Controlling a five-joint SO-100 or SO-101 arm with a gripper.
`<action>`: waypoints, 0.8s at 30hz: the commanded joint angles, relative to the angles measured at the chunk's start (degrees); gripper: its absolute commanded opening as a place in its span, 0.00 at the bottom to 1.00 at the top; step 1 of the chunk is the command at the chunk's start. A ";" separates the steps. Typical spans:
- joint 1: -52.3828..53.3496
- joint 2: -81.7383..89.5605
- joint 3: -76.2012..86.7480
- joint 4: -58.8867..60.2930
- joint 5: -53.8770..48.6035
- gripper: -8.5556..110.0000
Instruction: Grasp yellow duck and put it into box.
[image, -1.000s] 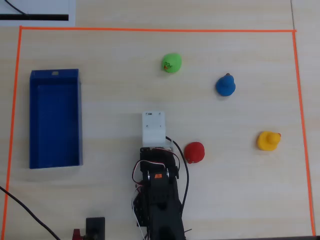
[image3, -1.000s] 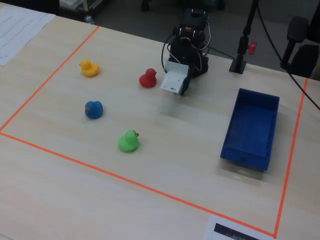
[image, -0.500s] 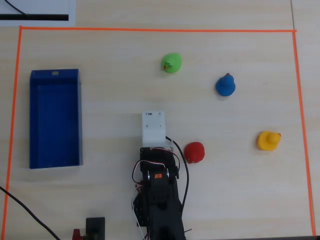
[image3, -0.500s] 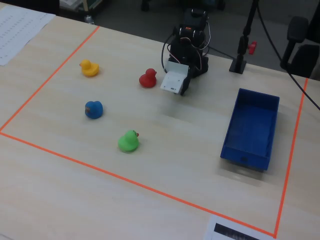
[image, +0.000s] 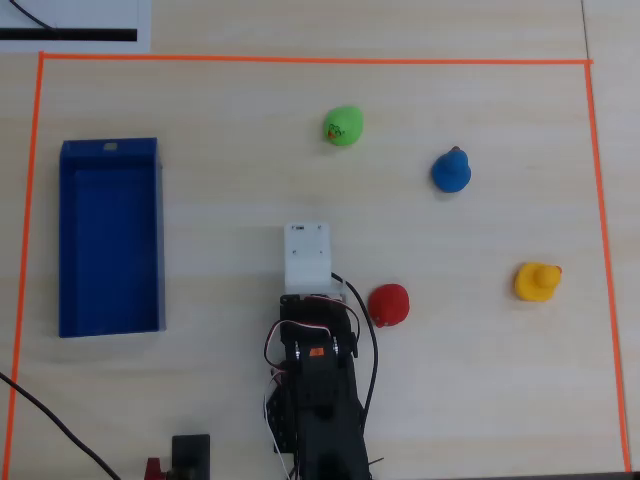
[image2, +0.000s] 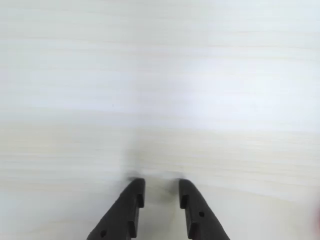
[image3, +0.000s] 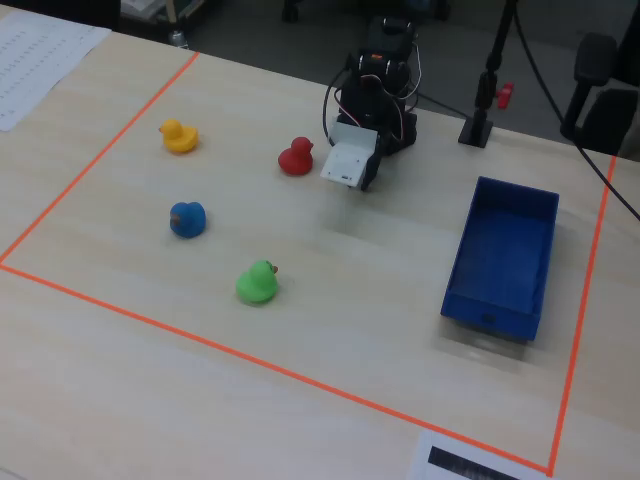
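On a pale wood-grain tabletop (image: 200, 400), orange tape (image: 300, 59) marks out a rectangle. Inside it sit four toy ducks, one of each colour: the yellow duck (image: 536, 282) near the right tape line in the overhead view, a red duck (image: 389, 303) just beside the arm (image: 318, 385), a blue duck (image: 451, 171) and a green duck (image: 344, 127). One blue box (image: 70, 240) lies near the left tape line, well apart from the yellow duck. In the wrist view the hand (image2: 161, 192) is empty, its jaws narrowly parted over bare wood. Black stands (image3: 487, 90) rise beyond the far edge.
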 joint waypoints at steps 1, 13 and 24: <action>-0.18 -0.26 -0.44 0.97 -0.09 0.13; -0.18 -0.26 -0.44 0.88 0.35 0.13; 4.04 -5.19 -13.18 -6.94 -0.70 0.19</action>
